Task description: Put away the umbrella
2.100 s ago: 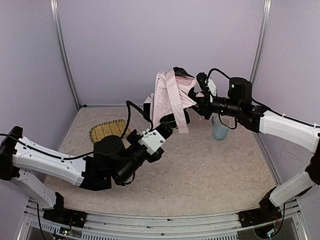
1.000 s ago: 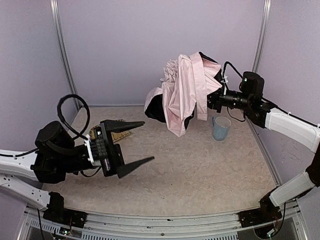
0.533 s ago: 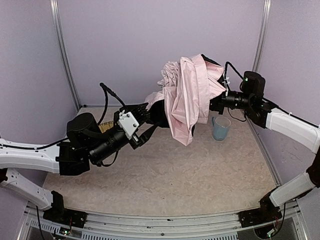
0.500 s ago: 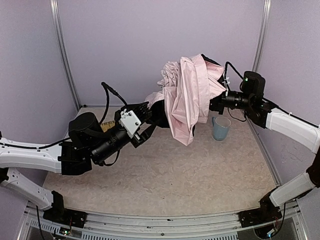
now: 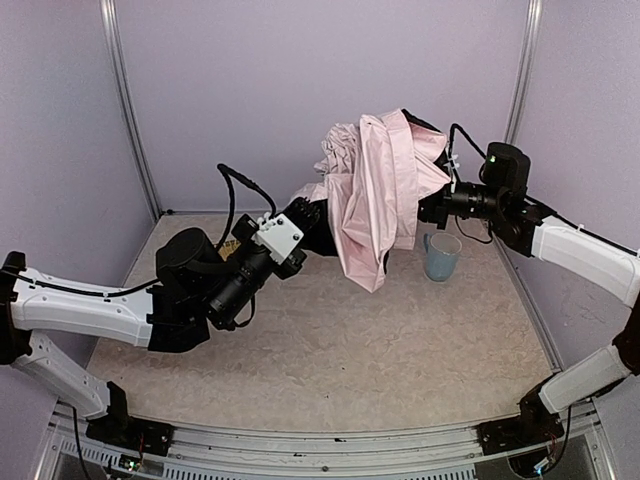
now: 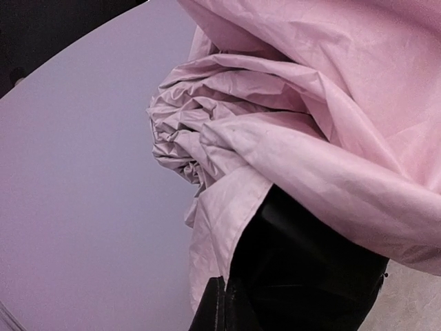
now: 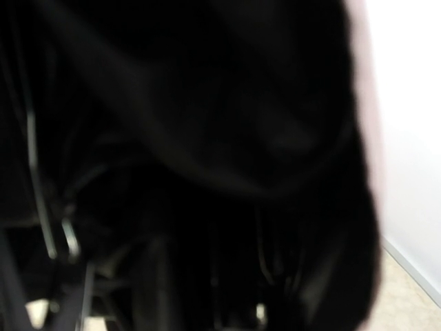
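The umbrella [image 5: 375,190] hangs in the air at the back of the cell, its pale pink fabric crumpled and its black lining showing below. My right gripper [image 5: 427,207] holds it from the right, its fingers buried in the fabric. The right wrist view shows mostly dark lining and thin metal ribs [image 7: 41,207]. My left gripper [image 5: 307,222] is pushed against the umbrella's lower left edge, at the black lining. The left wrist view shows pink folds [image 6: 310,103] over black lining [image 6: 310,276] very close; its jaws are not distinct from the lining.
A light blue cup [image 5: 440,257] stands on the table under the right arm. A woven bamboo tray [image 5: 229,244] lies at the back left, mostly hidden behind my left arm. Purple walls close the back and both sides.
My left arm swung up from low at the left, with its fingers wide open, and reached the umbrella's lower left edge. My right arm lifted the umbrella higher and then held still.
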Available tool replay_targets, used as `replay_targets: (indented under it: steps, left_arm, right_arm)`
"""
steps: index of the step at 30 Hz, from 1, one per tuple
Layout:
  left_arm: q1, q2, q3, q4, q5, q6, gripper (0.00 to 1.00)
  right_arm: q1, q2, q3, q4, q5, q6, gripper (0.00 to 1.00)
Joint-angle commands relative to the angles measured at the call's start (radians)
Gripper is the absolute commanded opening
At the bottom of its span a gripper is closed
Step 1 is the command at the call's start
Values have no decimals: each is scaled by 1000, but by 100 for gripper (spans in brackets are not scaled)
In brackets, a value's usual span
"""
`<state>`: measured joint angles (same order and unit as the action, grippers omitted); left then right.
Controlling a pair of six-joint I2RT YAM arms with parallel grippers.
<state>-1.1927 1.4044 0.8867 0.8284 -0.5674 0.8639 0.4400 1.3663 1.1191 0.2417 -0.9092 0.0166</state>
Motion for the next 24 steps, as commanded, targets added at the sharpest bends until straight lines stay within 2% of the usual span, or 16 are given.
replay_targets:
  steps: [1,6,10,13,24]
  left_arm:
    - [-42,-16,-18,73,14,58,0]
    - [-131,1,-73,86,48,70,0]
    - [-147,38,-82,30,130,-33,0]
    - [-151,104,-82,54,168,-76,0]
    - [-153,298,70,42,283,-135,0]
  right_arm:
    - [7,-27,30,28,72,35,0]
    - [-20,9,92,51,130,155,0]
    - [-23,30,133,57,157,176,0]
    - [-23,39,145,80,139,196,0]
    - [-23,20,112,123,79,218,0]
